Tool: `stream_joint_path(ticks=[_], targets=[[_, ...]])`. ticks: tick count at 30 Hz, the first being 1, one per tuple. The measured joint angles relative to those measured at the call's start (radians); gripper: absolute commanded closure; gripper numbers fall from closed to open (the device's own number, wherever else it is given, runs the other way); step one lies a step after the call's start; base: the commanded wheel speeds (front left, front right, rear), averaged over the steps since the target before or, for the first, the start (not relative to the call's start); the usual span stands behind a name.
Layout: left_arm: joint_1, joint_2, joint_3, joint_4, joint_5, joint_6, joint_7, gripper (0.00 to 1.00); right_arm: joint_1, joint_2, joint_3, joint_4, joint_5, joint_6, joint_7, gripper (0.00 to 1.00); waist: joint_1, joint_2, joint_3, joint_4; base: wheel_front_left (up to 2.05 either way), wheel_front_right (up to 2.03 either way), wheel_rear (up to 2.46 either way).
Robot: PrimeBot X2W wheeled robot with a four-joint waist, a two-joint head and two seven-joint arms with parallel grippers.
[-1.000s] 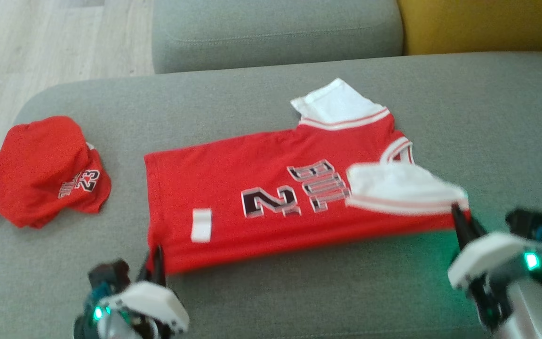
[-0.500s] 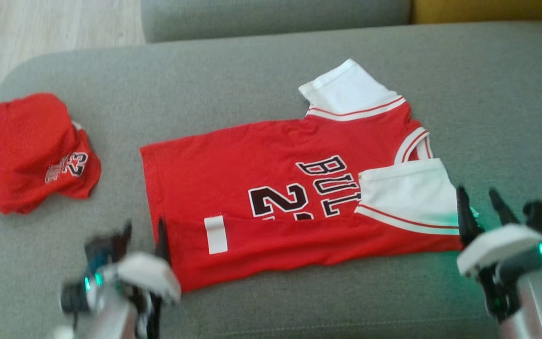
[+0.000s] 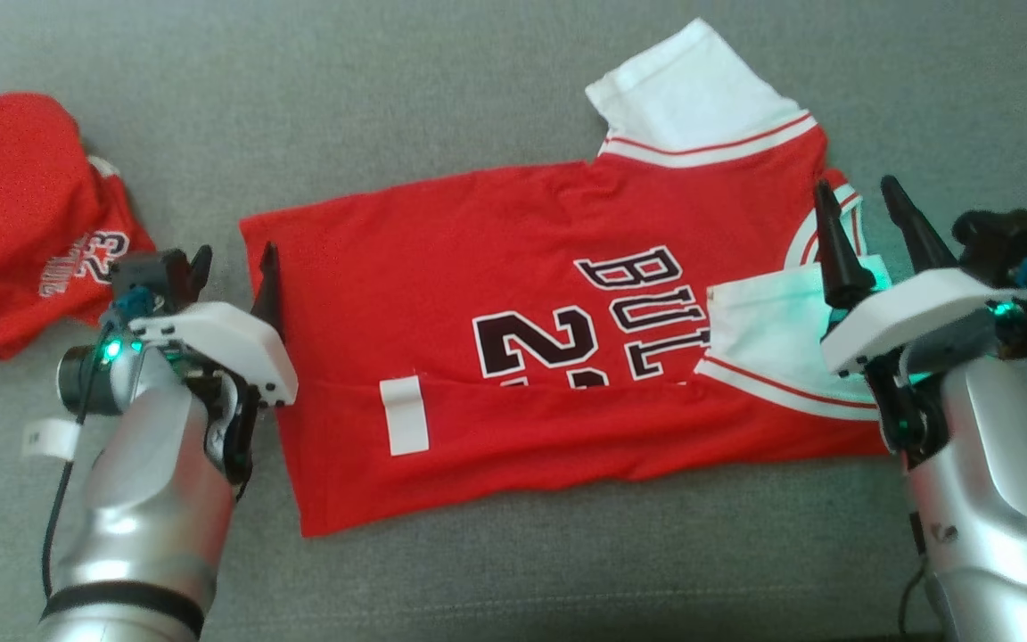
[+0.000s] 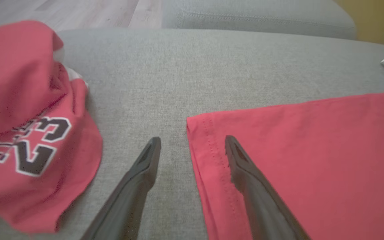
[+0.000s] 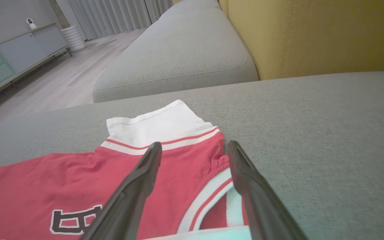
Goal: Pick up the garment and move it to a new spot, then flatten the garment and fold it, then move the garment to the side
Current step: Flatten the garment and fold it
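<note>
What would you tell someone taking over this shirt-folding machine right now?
Left end effector: open, empty, straddling the jersey hem corner.
Right end effector: open, empty, above the collar end.
The jersey lies flat on the sofa cushion; its near long edge and near sleeve are folded in.
To do: remaining folds, then move it aside.
A second red garment lies crumpled to the left.

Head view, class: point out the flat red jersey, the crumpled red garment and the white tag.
flat red jersey point(image 3: 371, 294), head view, plain red cloth left of the number.
crumpled red garment point(image 3: 5, 196), head view, its red top fold.
white tag point(image 3: 405, 415), head view, its middle.
</note>
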Motion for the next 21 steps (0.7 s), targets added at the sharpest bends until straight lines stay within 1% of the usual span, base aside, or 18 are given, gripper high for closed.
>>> stream_joint_path(ticks=[5, 13, 14, 16, 21], targets=[[-0.050, -0.010, 0.000, 0.062, -0.011, -0.022, -0.015, 0.00, -0.037, -0.005, 0.016, 0.018, 0.001, 0.000, -0.009, 0.00, 0.0001, 0.0000, 0.050, -0.006, 0.00, 0.00, 0.00], [-0.116, -0.027, -0.009, 0.094, -0.015, -0.036, -0.039, 0.00, -0.105, -0.030, 0.037, 0.047, 0.009, 0.000, -0.010, 0.00, 0.0000, 0.0000, 0.096, -0.002, 0.00, 0.00, 0.00], [-0.118, -0.027, -0.013, 0.096, -0.015, -0.037, -0.046, 0.20, -0.115, -0.038, 0.043, 0.050, 0.009, 0.000, -0.008, 0.00, 0.0000, 0.0000, 0.100, -0.001, 0.00, 0.00, 0.00], [-0.127, -0.027, -0.022, 0.102, -0.015, -0.043, -0.047, 1.00, -0.140, -0.053, 0.049, 0.058, 0.008, 0.000, -0.007, 0.00, 0.0000, 0.0000, 0.107, 0.004, 0.00, 0.00, 0.00], [-0.152, -0.042, -0.033, 0.109, -0.015, -0.052, -0.047, 1.00, -0.228, -0.086, 0.066, 0.097, -0.010, 0.000, 0.012, 0.00, 0.0000, 0.0000, 0.125, 0.024, 0.00, 0.00, 0.00]])
